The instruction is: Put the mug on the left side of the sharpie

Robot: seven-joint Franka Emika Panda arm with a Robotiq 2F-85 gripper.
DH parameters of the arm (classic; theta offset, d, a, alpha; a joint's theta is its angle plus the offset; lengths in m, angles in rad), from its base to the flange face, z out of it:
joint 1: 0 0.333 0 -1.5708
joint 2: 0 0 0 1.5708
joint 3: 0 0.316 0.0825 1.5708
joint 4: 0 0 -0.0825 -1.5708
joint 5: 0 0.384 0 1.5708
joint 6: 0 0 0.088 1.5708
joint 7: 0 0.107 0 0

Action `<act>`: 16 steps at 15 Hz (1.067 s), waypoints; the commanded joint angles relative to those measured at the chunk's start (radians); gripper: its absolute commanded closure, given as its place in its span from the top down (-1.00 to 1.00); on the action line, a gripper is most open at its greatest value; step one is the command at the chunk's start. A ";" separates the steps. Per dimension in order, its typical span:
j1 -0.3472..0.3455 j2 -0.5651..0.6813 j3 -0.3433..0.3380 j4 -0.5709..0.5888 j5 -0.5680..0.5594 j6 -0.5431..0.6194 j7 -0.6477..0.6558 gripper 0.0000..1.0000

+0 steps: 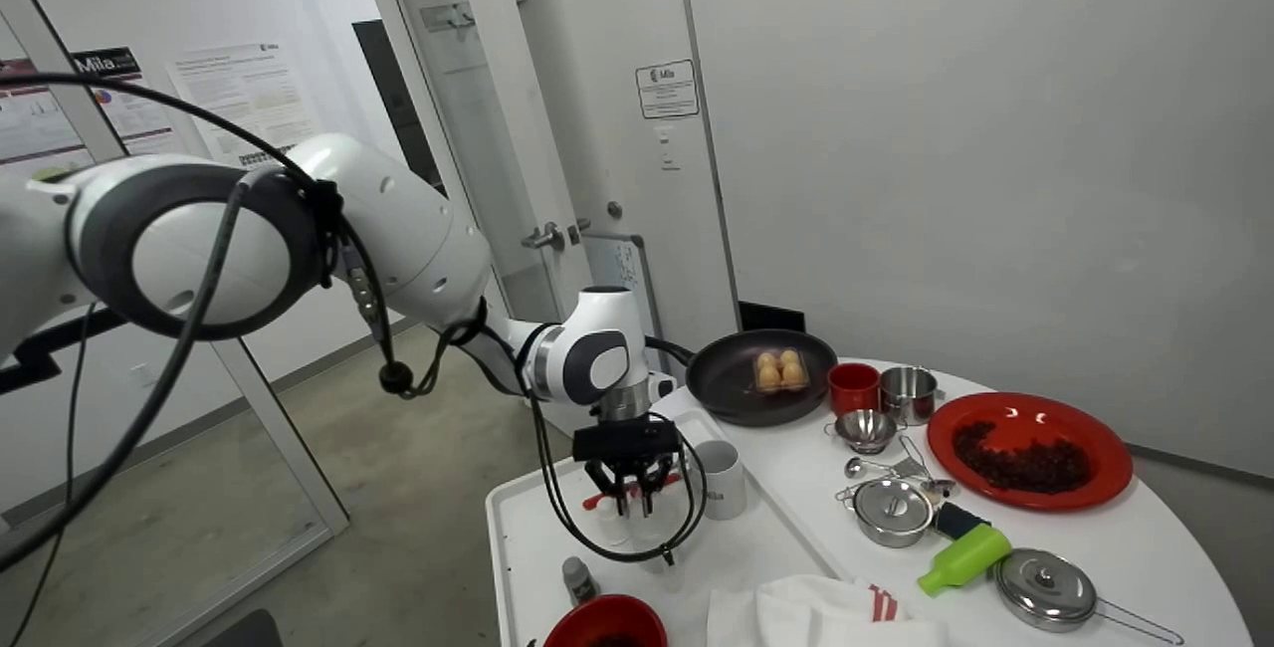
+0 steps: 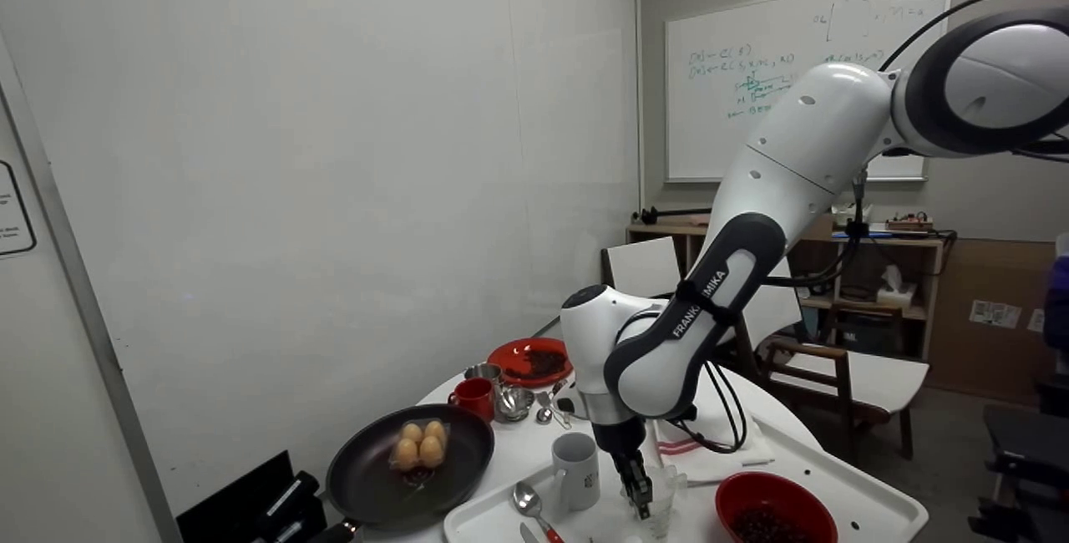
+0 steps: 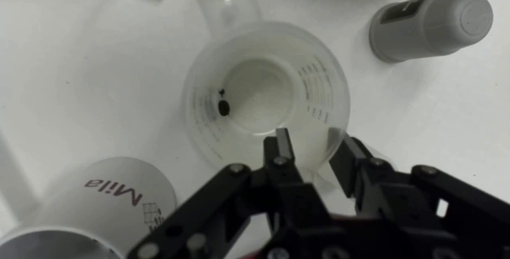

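Note:
The pale grey-white mug (image 1: pixel 724 481) stands upright on the white tray, with its handle side seen in an exterior view (image 2: pixel 576 473). In the wrist view the mug (image 3: pixel 105 207) lies to the lower left with its print showing, apart from the fingers. My gripper (image 1: pixel 637 506) points down beside the mug, over a clear measuring cup (image 3: pixel 259 95). Its fingers (image 3: pixel 310 143) are apart: one overlaps the cup's inside, the other shows past its rim. Contact cannot be told. It also shows in an exterior view (image 2: pixel 641 510). I cannot make out the sharpie.
A grey bottle (image 3: pixel 430 26) and a red bowl (image 2: pixel 777 505) stand near the cup. A spoon (image 2: pixel 528 499) with a red handle lies beside the mug. A white towel (image 1: pixel 826 612) lies at the tray edge. A black pan (image 2: pixel 409 468) stands beyond the tray.

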 commanded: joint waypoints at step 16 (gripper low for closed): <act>-0.095 -0.248 -0.140 -0.047 0.061 -0.108 0.299 1.00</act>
